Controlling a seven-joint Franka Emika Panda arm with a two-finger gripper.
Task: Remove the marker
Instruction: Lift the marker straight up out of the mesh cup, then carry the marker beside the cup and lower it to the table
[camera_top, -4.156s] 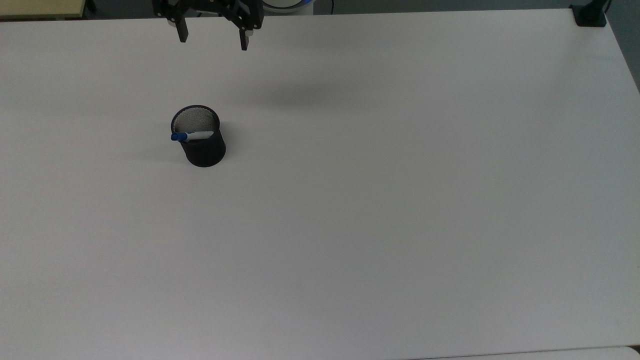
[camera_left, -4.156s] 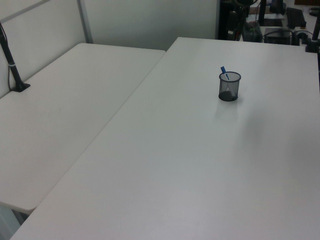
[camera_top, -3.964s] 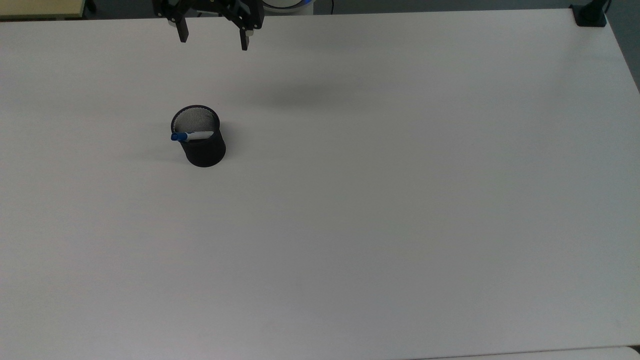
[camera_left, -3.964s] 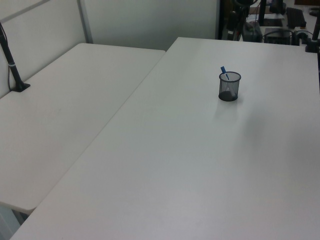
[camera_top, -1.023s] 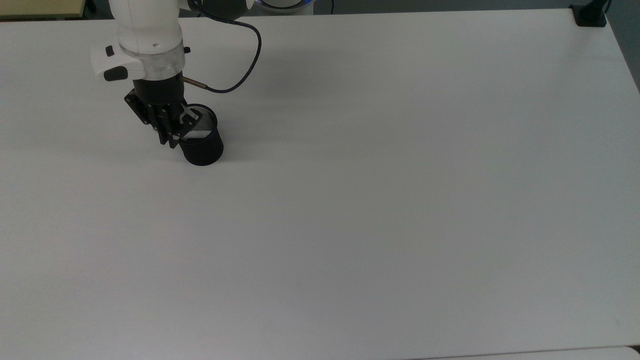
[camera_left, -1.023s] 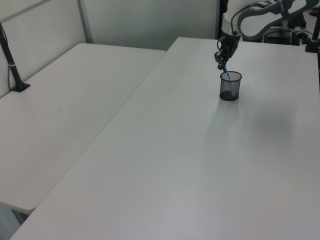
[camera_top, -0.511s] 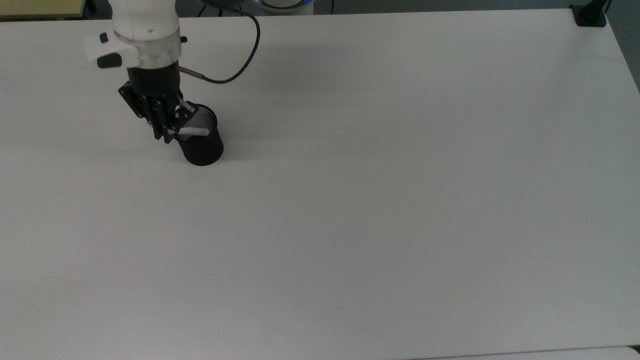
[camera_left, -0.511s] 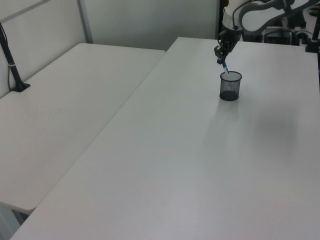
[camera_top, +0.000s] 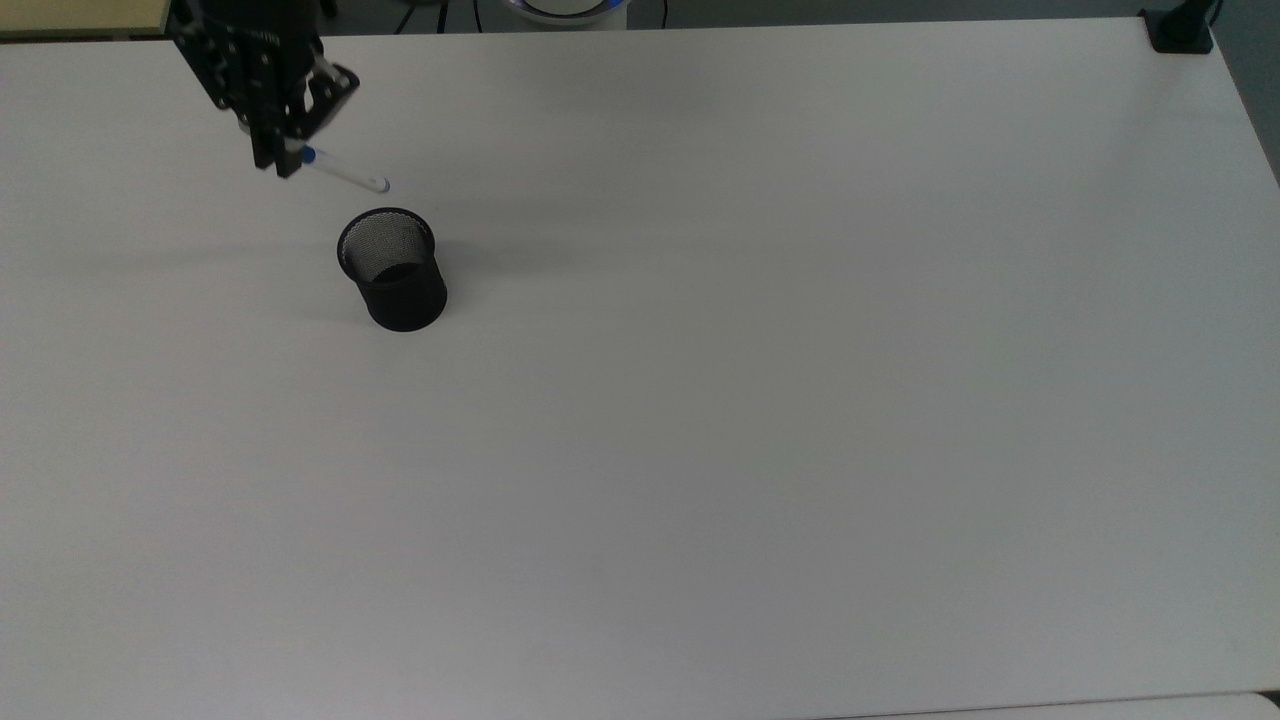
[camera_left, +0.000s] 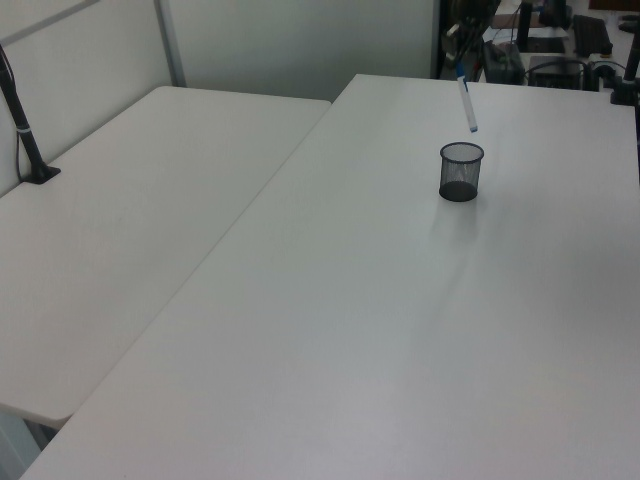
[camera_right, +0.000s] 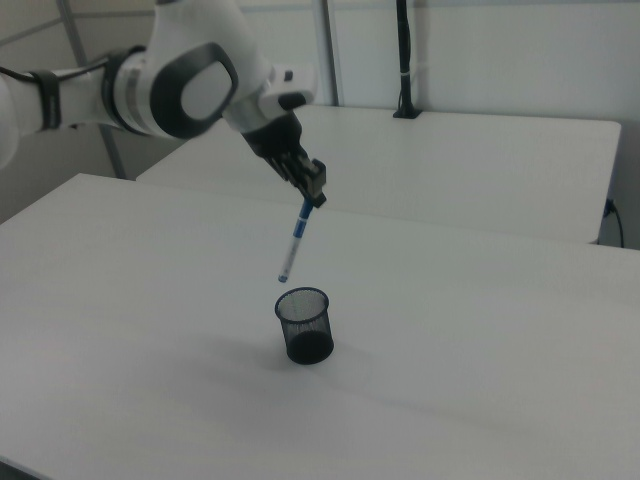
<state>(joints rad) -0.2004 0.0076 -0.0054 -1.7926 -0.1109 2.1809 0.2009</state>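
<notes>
My gripper (camera_top: 285, 158) hangs above the desk (camera_top: 760, 400), near its far-left corner in the top view, and my two fingers are pinched tight on the blue cap of the marker (camera_top: 345, 177). The marker is in the air, clear of the desk and of everything on it. In the right view my gripper (camera_right: 314, 194) holds the cap uppermost and the white barrel of the marker (camera_right: 294, 240) hangs down from it, tilted, the small lower end leaning toward the right view's left. In the top view the long axis runs from my fingers toward the top view's lower right, its free end pointing past the black mesh cup (camera_top: 393, 270). That cup stands upright on the desk, just below the marker's tip in the top view, apart from it. In the left view the marker (camera_left: 467, 104) slants above the cup (camera_left: 460, 171), cap end higher.
</notes>
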